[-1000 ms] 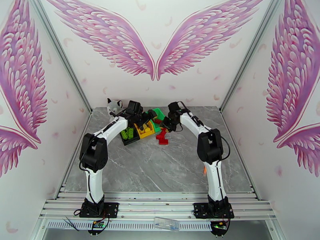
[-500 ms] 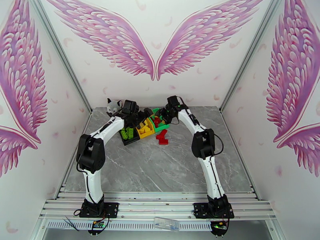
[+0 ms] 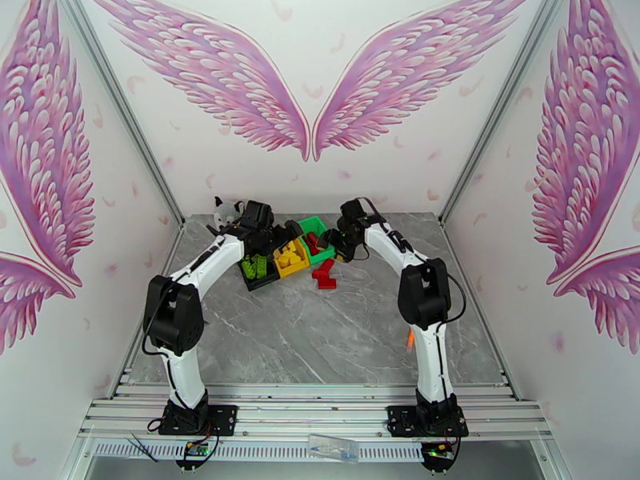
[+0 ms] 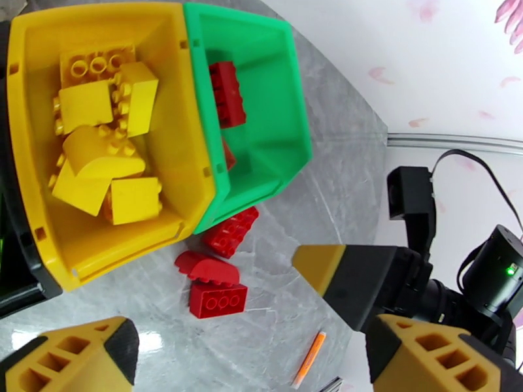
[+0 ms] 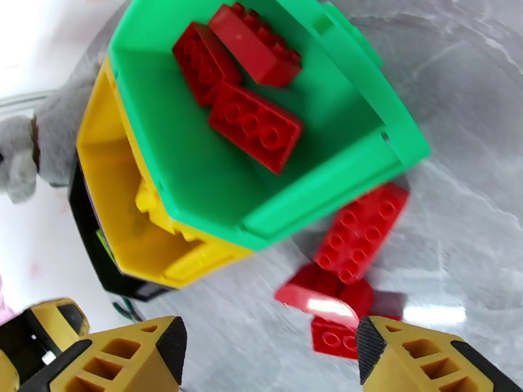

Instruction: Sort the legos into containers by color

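Top cam: both arms reach to the far-left part of the bench [image 3: 320, 338]. 3 joined bins sit there in a slanted row: black bin [image 3: 258, 286], yellow bin [image 3: 298, 268], green bin [image 3: 320, 224]. This view shows the green legos [image 3: 256, 267] in the black bin, plus a husky toy [image 3: 226, 210] just behind the row. Left gripper [image 3: 276, 236] hangs over the bins; right gripper [image 3: 340, 248] is just beside the green bin's right side.

L wrist cam: left gripper [image 4: 252, 341] spread wide, nothing btwn the fingers. It looks into the yellow bin [image 4: 196, 158], w/ approx 6 yellow legos [image 4: 104, 138] piled inside. An orange stick [image 4: 312, 357] lies on the bench, apart from the bins.

R wrist cam: right gripper [image 5: 268, 351] also spread, empty. Clearest look into the green bin [image 5: 392, 158]: 3 red legos [image 5: 255, 125] inside, two w/ hollow undersides showing, one on its side. 3 loose red legos [image 5: 359, 230] lie on the bench just outside its front wall, one w/ a curved top; the nearest sits btwn the fingertips in this view.

Bench: grey marble look, glossy. Walls [image 3: 320, 170] white w/ big pink wings [image 3: 232, 82]; metal rail [image 3: 320, 414] along the near edge.

Legos: small, studded, glossy plastic.
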Robot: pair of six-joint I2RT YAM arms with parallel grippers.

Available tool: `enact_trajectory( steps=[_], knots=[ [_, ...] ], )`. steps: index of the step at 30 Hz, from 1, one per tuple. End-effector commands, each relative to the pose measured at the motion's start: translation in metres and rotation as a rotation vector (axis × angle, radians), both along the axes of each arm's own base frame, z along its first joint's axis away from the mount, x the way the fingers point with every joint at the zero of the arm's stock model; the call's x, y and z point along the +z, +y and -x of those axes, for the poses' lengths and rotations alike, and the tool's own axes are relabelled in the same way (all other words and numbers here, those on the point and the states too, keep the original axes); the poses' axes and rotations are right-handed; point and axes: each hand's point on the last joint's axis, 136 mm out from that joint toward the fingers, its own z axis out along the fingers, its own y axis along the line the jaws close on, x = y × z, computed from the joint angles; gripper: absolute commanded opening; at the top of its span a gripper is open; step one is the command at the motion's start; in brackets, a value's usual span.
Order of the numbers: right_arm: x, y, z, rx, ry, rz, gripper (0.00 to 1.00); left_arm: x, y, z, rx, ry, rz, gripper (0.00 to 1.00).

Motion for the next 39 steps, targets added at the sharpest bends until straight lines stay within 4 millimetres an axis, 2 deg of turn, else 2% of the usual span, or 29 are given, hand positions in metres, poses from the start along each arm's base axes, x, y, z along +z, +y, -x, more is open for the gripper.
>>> enact_trajectory(
  steps=[1,7,13,18,25,33,39],
  knots=[
    [-0.016,-0.005,0.019,0.073,0.003,0.083,0.77,0.004,0.004,0.013,0.001,-0.009,-0.031,0.97],
    [-0.045,0.010,0.025,0.124,0.029,0.073,0.79,0.003,-0.004,0.022,-0.012,-0.005,-0.033,0.97],
    [-0.057,0.024,0.023,0.148,0.034,0.071,0.80,0.004,-0.005,0.030,-0.017,-0.004,-0.040,0.97],
    [-0.069,0.024,0.027,0.165,0.059,0.088,0.81,0.002,-0.003,0.035,-0.010,0.003,-0.044,0.97],
    [-0.066,0.025,0.046,0.191,0.061,0.078,0.81,0.002,-0.003,0.033,0.000,0.001,-0.043,0.97],
    [-0.061,0.035,0.079,0.235,0.061,0.068,0.81,0.001,-0.002,0.031,0.010,0.003,-0.042,0.97],
    [-0.064,0.042,0.088,0.282,0.062,0.144,0.80,0.000,-0.004,0.032,0.009,0.006,-0.038,0.97]
  ],
)
